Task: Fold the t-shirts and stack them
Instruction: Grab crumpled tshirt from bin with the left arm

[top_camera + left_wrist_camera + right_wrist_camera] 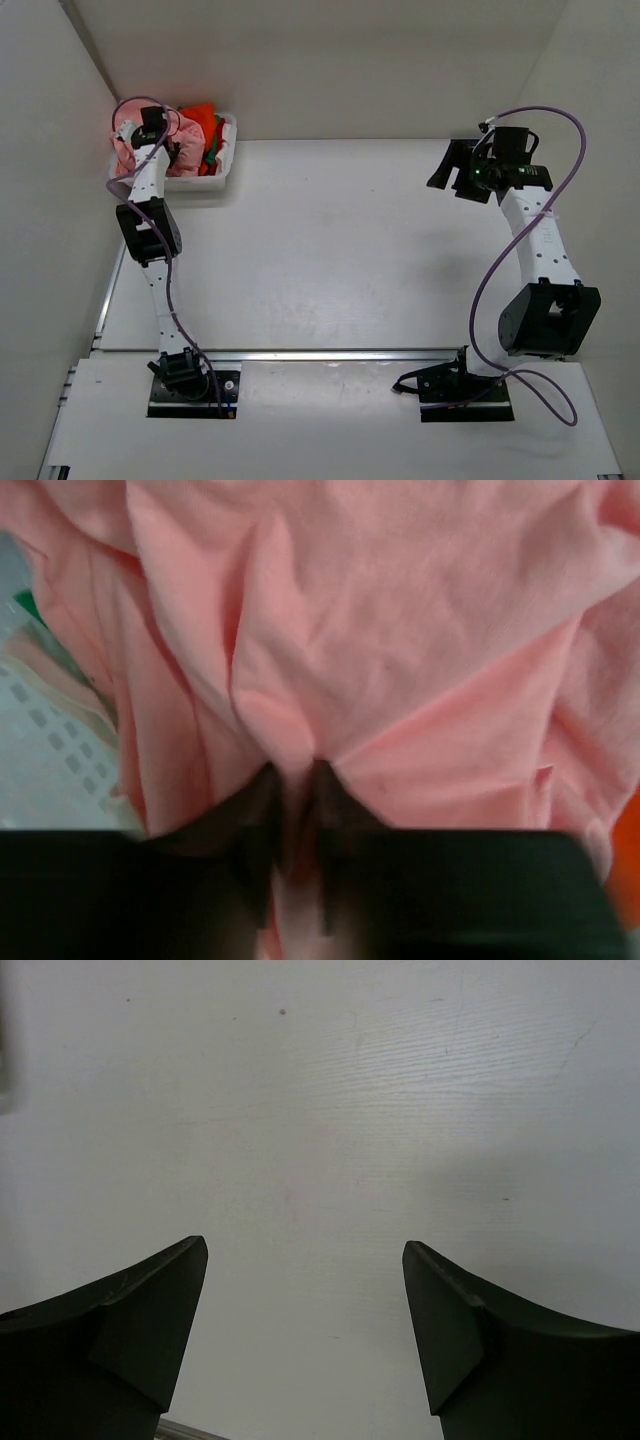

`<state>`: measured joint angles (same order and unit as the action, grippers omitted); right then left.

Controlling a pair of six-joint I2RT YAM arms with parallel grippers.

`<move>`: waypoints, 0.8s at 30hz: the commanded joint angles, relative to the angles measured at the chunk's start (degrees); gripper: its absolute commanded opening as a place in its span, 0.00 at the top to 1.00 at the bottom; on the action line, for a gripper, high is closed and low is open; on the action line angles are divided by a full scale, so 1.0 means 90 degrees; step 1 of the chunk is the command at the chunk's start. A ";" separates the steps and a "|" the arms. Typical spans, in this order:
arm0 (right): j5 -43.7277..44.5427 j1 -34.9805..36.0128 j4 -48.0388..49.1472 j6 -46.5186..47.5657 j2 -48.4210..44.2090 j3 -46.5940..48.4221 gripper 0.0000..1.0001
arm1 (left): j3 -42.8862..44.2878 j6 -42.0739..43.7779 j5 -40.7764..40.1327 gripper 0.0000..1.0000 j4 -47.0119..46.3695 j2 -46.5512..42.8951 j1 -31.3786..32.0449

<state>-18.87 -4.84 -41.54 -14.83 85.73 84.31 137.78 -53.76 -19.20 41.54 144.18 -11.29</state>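
White table (330,240), walled on three sides, takes up most of the top view. Right arm (540,240) is bent over its far right part. Left arm (148,185) is stretched out to the far left corner.

In that corner a white slotted basket (170,186) sits on the table, close to the left wall. Several shirts lie bunched inside it, among them:
- salmon-pink t-shirt (125,155) across the left and middle
- orange t-shirt (200,118) on the right side, toward the back wall
- scrap of green cloth (210,155) just at the orange one's near edge

Left gripper (295,810) is down in the basket. Jaws are narrow, with a raised fold of the pink cloth pinched between its fingers (262,815). Pink fills nearly the whole wrist view.

Right gripper (305,1290) hangs above bare table, well apart from the basket. Jaws are wide, only tabletop seen between them
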 commanded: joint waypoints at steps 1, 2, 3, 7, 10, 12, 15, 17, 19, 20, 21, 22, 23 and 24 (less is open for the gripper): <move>-0.0168 -0.0038 0.0085 -0.0051 -0.0278 -0.0130 0.24 | 0.0462 -0.0081 0.0414 0.83 0.0111 -0.0229 0.0004; -0.0159 -0.0048 0.0104 -0.0042 -0.0278 -0.0082 0.25 | 0.0589 -0.0091 0.0521 0.98 0.0111 -0.0277 0.0033; -0.0168 -0.0019 0.0152 -0.0051 -0.0297 -0.0052 0.25 | 0.0658 -0.0111 0.0561 1.00 0.0072 -0.0355 0.0053; -0.0208 0.0020 0.0143 -0.0042 -0.0317 0.0007 0.26 | 0.0514 -0.0218 0.0610 1.00 -0.0404 -0.1299 0.0170; -0.0071 -0.0086 0.0094 -0.0003 -0.0434 -0.0042 0.29 | -0.0034 -0.0316 0.0970 1.00 -0.1010 -0.2286 0.0268; -0.0013 -0.0165 0.0094 0.0017 -0.0590 -0.0187 0.28 | -0.0152 -0.0375 0.1253 1.00 -0.1051 -0.2776 0.0482; 0.0095 -0.0233 0.0132 0.0017 -0.0844 -0.0374 0.28 | -0.0182 -0.0278 0.1916 1.00 -0.1119 -0.3450 0.1173; 0.0153 -0.0214 0.0104 0.0056 -0.0941 -0.0403 0.29 | 0.0012 -0.0248 0.2240 1.00 -0.1140 -0.3782 0.1642; 0.0280 -0.0117 0.0075 0.0027 -0.1049 -0.0471 0.29 | 0.0189 -0.0315 0.2659 1.00 -0.1139 -0.4036 0.1917; 0.0310 -0.0087 0.0103 0.0075 -0.1098 -0.0530 0.29 | 0.0161 -0.0422 0.2844 1.00 -0.1149 -0.4241 0.2034; 0.0387 -0.0058 0.0113 0.0095 -0.1156 -0.0579 0.30 | -0.0062 -0.0675 0.3011 1.00 -0.1255 -0.4513 0.2074; 0.0398 -0.0048 0.0114 0.0105 -0.1196 -0.0598 0.30 | -0.0209 -0.0793 0.3215 1.00 -0.1343 -0.4661 0.2084; 0.0417 -0.0067 0.0143 0.0134 -0.1244 -0.0657 0.29 | -0.0520 -0.0949 0.3362 1.00 -0.1470 -0.4943 0.2142; 0.0495 -0.0077 0.0162 0.0105 -0.1312 -0.0706 0.29 | -0.0852 -0.1009 0.3393 1.00 -0.1606 -0.5245 0.2162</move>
<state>-16.56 -5.72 -41.45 -14.74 76.12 78.96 134.76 -58.89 5.50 29.80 103.24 9.93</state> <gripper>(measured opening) 0.711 0.036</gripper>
